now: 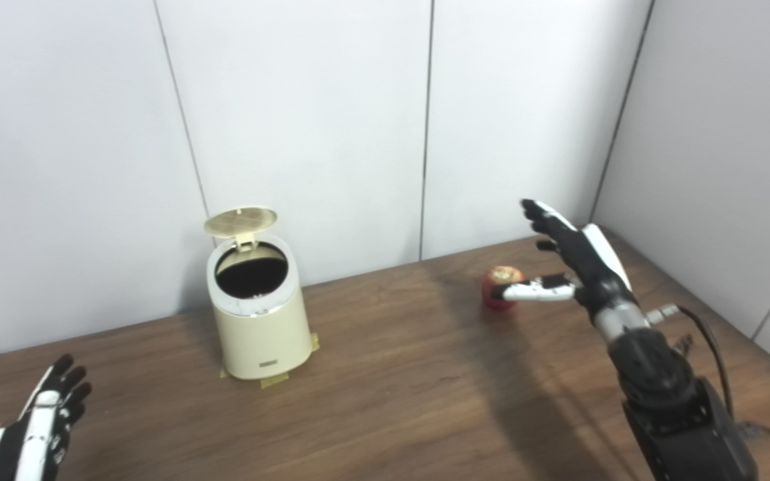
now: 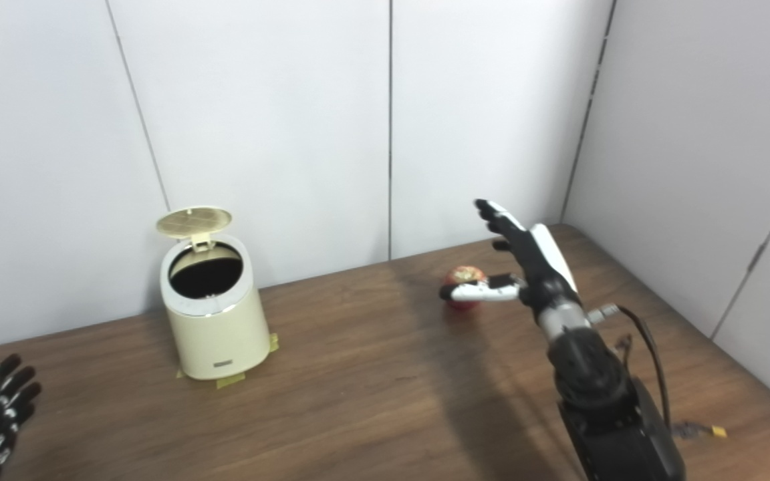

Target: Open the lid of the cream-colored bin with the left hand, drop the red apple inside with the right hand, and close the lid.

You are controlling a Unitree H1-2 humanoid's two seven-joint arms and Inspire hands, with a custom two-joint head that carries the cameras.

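The cream-colored bin (image 1: 261, 327) stands on the wooden table at the left, near the back wall. Its round lid (image 1: 240, 221) is tipped up and back, and the dark inside shows. The red apple (image 1: 500, 287) sits on the table at the right, near the back. My right hand (image 1: 569, 257) is open just right of the apple and slightly above it, with the thumb reaching across its front; I cannot tell whether it touches the apple. My left hand (image 1: 44, 417) is open and empty at the bottom left corner, well clear of the bin.
Yellow tape tabs (image 1: 275, 379) hold the bin's base to the table (image 1: 392, 387). White wall panels close in the back and right sides. A cable (image 1: 712, 347) runs from my right wrist.
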